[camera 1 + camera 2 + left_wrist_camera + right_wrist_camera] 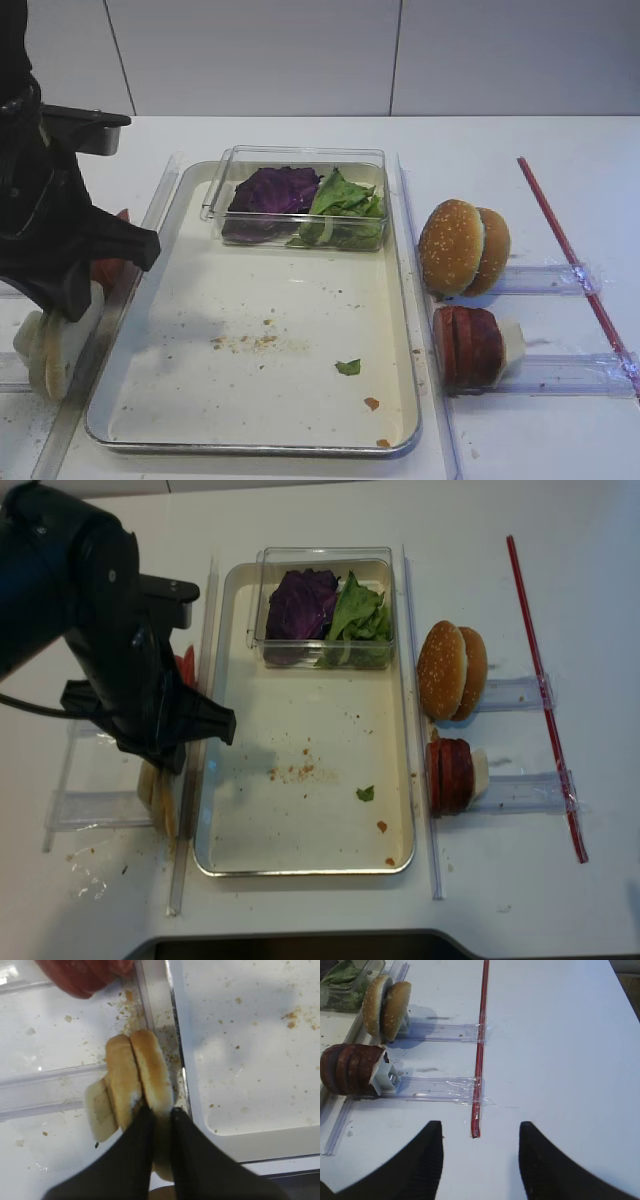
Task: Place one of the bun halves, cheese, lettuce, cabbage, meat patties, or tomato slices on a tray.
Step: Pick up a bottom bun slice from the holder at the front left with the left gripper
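Two pale bun halves stand on edge just left of the tray's rim (176, 1045). My left gripper (160, 1115) is shut on the right one (150, 1070), a finger on each face. Its twin (121, 1080) leans beside it. In the high view the left arm covers only the top of that bun (50, 345). The silver tray (250, 447) holds only crumbs and a clear box with cabbage (275, 190) and lettuce (345, 198). Tomato slices (85, 972) lie further along the left rail. Meat patties (468, 345) stand right of the tray. My right gripper (480, 1132) is open over bare table. Cheese is out of view.
Sesame bun halves (462, 245) stand on a clear rail right of the tray. A red strip (570, 250) is taped along the table's right side. A pale stopper block (97, 1110) backs the pale buns. A green scrap (348, 367) lies on the tray floor.
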